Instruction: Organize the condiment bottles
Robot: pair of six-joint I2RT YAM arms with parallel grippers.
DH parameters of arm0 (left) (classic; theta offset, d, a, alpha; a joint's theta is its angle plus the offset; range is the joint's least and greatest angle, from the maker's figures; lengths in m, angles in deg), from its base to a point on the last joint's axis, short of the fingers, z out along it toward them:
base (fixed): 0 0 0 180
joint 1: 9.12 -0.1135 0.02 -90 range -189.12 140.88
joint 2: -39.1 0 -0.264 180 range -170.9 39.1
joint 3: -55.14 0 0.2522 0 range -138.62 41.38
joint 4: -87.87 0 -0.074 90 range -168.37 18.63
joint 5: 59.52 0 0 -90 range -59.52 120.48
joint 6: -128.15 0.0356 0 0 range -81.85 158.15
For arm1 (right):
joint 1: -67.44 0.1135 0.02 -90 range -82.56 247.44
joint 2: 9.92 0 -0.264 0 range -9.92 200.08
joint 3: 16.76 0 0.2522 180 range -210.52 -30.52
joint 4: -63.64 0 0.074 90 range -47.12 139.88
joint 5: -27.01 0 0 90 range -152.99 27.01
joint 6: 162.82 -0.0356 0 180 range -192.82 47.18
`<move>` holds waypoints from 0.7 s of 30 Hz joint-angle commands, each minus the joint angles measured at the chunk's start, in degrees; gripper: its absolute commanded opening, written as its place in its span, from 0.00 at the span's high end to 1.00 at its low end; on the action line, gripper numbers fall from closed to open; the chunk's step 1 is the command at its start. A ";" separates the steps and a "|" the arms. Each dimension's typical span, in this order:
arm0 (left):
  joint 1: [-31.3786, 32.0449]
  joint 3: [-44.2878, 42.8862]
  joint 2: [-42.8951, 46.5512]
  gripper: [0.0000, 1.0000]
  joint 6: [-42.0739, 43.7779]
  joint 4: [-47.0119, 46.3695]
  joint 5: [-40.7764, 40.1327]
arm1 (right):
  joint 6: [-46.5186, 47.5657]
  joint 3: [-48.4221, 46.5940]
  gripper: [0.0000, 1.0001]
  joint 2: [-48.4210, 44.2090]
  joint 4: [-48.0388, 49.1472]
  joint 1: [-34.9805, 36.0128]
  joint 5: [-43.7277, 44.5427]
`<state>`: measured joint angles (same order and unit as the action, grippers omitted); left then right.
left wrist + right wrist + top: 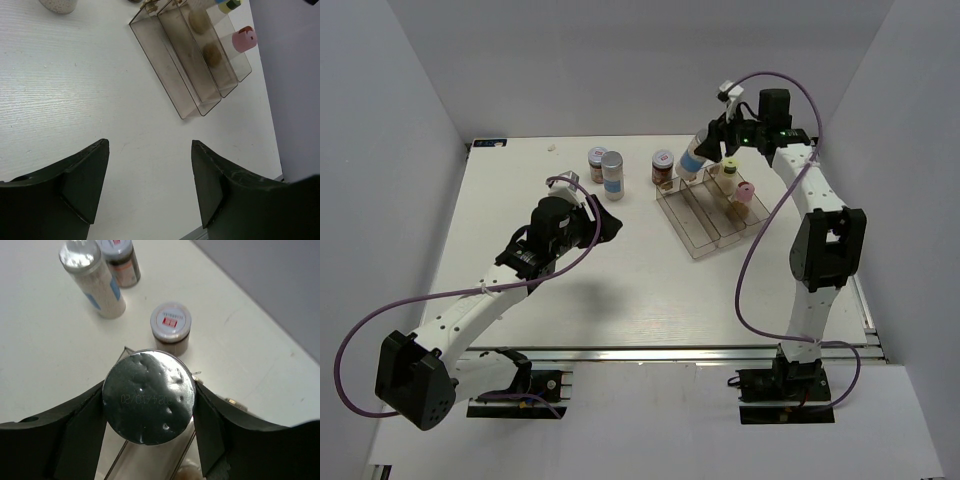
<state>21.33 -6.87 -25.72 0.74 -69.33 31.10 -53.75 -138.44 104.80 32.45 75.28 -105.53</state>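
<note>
Two robot arms reach over a white table (520,200), seen from overhead. Left of centre in the frame, the left gripper (610,222) hangs above the tabletop with its jaws apart and nothing between them.

Right of centre lies a clear three-compartment tray (692,236), set on a diagonal. A pink-capped bottle (744,192) stands upright in its rightmost compartment. A yellow-green-capped bottle (728,170) stands just beyond it in the same compartment.

At the tray's far-left end, toward the upper right of the frame, the right gripper (706,146) clamps a silver-capped bottle (692,161) with a white-and-blue body. The fingers press in from both sides just below the cap, and the bottle is tilted. Whether its base touches the tray cannot be told.

Just left of it, outside the tray, a brown jar (663,167) with a pinkish lid stands on the table. Further left, at upper centre, a second silver-capped bottle (612,172) stands upright. A second brown jar (597,157) sits just beside it on the far side.
</note>
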 commanded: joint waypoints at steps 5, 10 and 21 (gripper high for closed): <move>-0.40 -0.09 1.27 0.23 0.76 0.19 0.17 | 6.86 -5.19 1.00 1.30 -10.16 -0.45 5.45; -0.40 -0.35 0.66 0.23 1.02 0.02 0.17 | 7.47 -3.88 1.00 1.47 -10.43 -0.37 8.79; -0.40 -2.98 -0.83 0.13 1.90 1.86 -2.73 | 8.44 -4.58 0.90 5.69 -9.29 1.22 13.10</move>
<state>21.31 -7.04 -26.39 1.74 -68.26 30.47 -46.10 -139.49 110.42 20.32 75.91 -93.01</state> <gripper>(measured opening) 0.858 0.668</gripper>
